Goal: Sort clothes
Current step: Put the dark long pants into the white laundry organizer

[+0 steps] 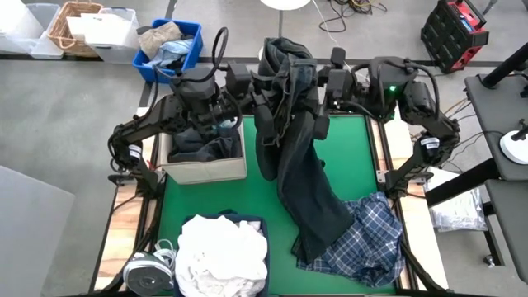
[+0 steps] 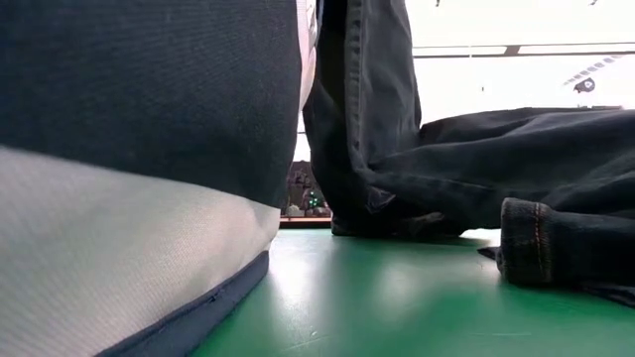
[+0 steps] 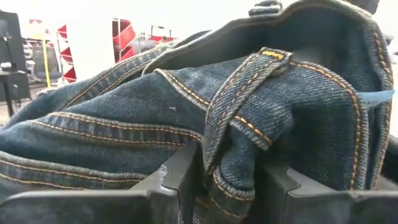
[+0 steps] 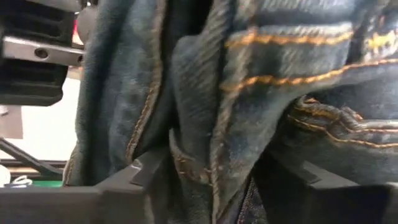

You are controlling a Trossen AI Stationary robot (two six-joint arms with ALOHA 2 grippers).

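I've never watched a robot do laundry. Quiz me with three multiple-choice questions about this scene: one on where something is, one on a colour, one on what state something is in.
1. Where does the plaid shirt lie?
A. in the tan box
B. on the green mat, under the jeans' lower end
C. in the blue crate beyond the table

2. What colour are the clothes in the navy bin?
A. white
B. red
C. yellow

3. What state are the jeans in?
A. folded flat on the mat
B. held up at the top by both grippers, legs trailing to the mat
C. lying inside the tan box

Answers:
1. B, the high view shows it on the mat with the jeans' end on it.
2. A, a white heap fills the bin.
3. B, the left gripper and the right gripper each pinch denim.
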